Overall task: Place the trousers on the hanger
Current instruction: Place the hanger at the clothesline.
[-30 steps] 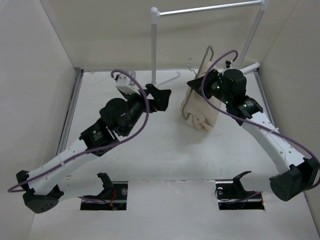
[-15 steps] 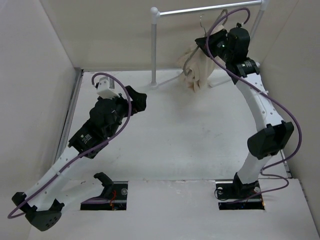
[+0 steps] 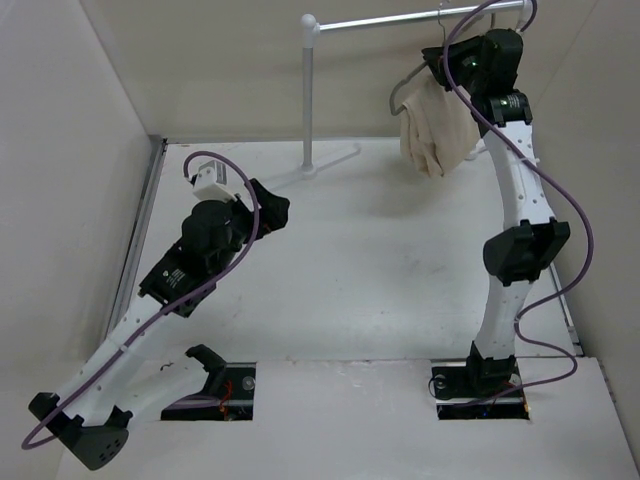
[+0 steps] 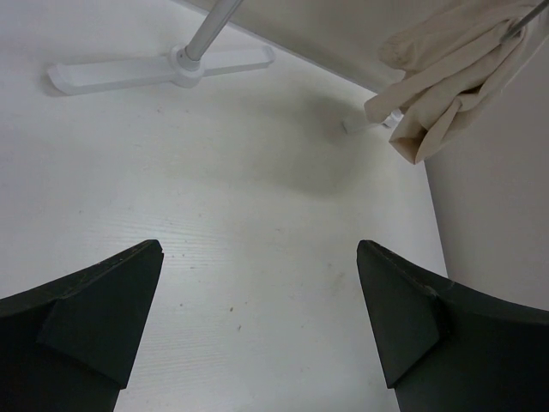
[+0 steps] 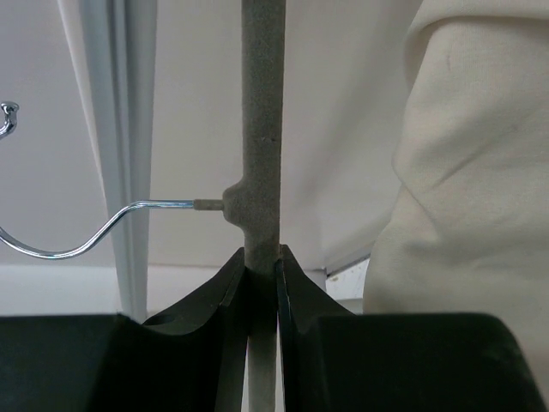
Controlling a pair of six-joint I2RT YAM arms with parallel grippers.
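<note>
Two arms in the top view. The right arm is stretched high toward the back, and the right gripper [image 3: 445,68] sits just under the rail of the white garment rack [image 3: 400,18]. The trousers [image 3: 437,130] are bunched over the hanger [image 3: 405,88] and hang in the air below the rail, clear of the table [image 3: 380,260]. The left gripper [image 3: 270,207] is well above the table, well apart from the trousers. Whether the hook is over the rail, I cannot tell.

Left wrist view: the left gripper [image 4: 257,318] has its jaws spread wide with nothing between them. The trousers [image 4: 446,69] dangle at top right and the rack foot [image 4: 163,69] is at top left.

Right wrist view: the right gripper [image 5: 262,266] is clamped on the hanger's grey bar [image 5: 262,129]. The chrome hook [image 5: 86,236] points left, near a rack tube [image 5: 129,129], and trouser cloth [image 5: 463,215] is just to the right.

Risks:
- The grip is a narrow pinch on a thin bar, so the weight of the cloth could swing the hanger and twist it in the fingers.
- The cloth is loose and sits off to one side, so any tilt or jerk may slide it off.
- If the hook is not over the rail when the gripper lets go, everything drops.
- The arm looks near full reach, so there is little room to correct.
</note>
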